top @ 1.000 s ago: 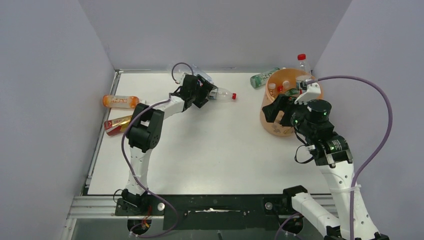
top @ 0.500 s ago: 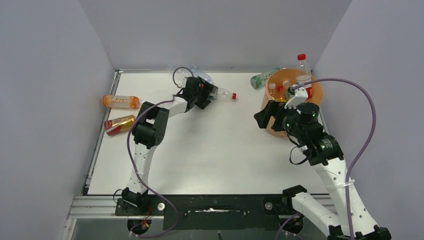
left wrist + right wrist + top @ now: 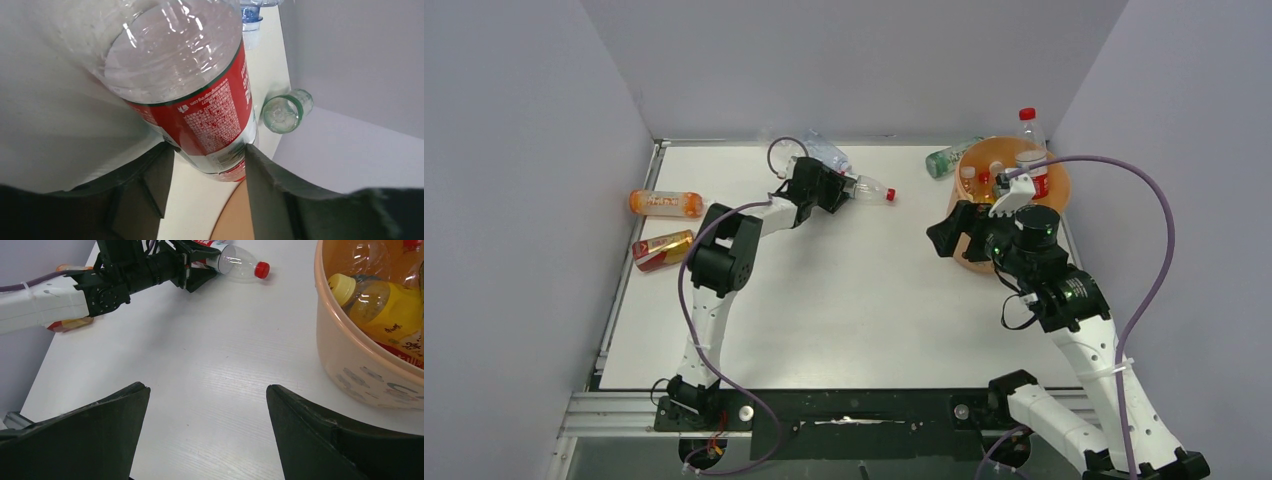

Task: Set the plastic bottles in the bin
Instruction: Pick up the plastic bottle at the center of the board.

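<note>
The right hand (image 3: 207, 386) hangs spread and empty over the bench (image 3: 225, 365), just left of the bin (image 3: 345, 355). Farther, left of centre, the left hand (image 3: 206, 150) pinches the lying red-labelled clear bottle (image 3: 200, 105) at its label.

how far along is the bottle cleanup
Done: several bottles, including a yellow bottle, lie in the bin. In hand: the left gripper has its jaws clamped on a red-label bottle on the table. Left: that one plus five outside the bin: a green bottle, a blue-capped bottle, another clear bottle beside it, an orange bottle and a red-gold bottle. The right gripper is open, empty.
</note>
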Controlling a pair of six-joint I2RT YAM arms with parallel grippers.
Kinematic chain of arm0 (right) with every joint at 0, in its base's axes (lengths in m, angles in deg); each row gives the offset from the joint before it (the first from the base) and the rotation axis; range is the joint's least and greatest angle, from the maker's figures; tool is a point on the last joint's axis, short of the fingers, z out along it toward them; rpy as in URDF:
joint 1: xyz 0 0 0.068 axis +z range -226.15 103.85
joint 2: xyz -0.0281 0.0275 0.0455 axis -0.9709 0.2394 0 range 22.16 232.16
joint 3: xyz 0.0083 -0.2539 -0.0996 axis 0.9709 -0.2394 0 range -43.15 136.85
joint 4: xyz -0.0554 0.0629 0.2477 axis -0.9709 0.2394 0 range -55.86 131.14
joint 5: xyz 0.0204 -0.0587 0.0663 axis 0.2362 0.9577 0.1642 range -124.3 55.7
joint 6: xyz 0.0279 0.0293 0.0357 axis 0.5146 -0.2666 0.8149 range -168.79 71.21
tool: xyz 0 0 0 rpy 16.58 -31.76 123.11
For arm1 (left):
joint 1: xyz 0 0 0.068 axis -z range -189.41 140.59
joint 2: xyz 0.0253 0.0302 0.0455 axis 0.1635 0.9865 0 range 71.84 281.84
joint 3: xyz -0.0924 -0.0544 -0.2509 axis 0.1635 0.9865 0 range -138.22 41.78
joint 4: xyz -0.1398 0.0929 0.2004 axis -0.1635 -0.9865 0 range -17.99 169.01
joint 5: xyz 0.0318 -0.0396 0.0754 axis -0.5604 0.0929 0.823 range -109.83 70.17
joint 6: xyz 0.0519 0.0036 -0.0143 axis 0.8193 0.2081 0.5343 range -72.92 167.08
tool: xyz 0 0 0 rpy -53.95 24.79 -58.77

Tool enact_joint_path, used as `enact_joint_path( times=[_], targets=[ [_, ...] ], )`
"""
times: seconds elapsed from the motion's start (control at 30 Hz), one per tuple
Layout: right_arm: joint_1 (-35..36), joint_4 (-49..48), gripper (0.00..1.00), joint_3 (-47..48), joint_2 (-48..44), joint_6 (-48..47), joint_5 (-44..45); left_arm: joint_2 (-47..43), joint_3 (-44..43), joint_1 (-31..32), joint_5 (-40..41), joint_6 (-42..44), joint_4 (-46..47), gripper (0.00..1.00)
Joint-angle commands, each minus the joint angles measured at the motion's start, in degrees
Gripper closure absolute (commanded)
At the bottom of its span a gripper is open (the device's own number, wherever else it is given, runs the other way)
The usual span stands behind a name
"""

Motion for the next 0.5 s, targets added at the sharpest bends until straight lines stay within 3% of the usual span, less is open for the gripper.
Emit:
enact_joint_path(
  times=[0.0, 0.17, 0.47],
  targets=[
    [1.1, -3.26, 0.09, 0.22, -0.43, 0.7, 0.59, 0.76, 2.82, -0.89, 1.36, 0.15, 1.49, 0.55],
    [2.96, -3.83, 0.1, 0.0, 0.4, 1.07, 1.66, -3.7, 9.59, -0.98, 1.58, -0.04, 4.84, 0.66],
    [10.49, -5.89, 0.1, 0.28, 4.94, 1.62, 6.95, -17.09, 27.78, -1.15, 3.0, 0.83, 11.08, 0.69]
  ],
)
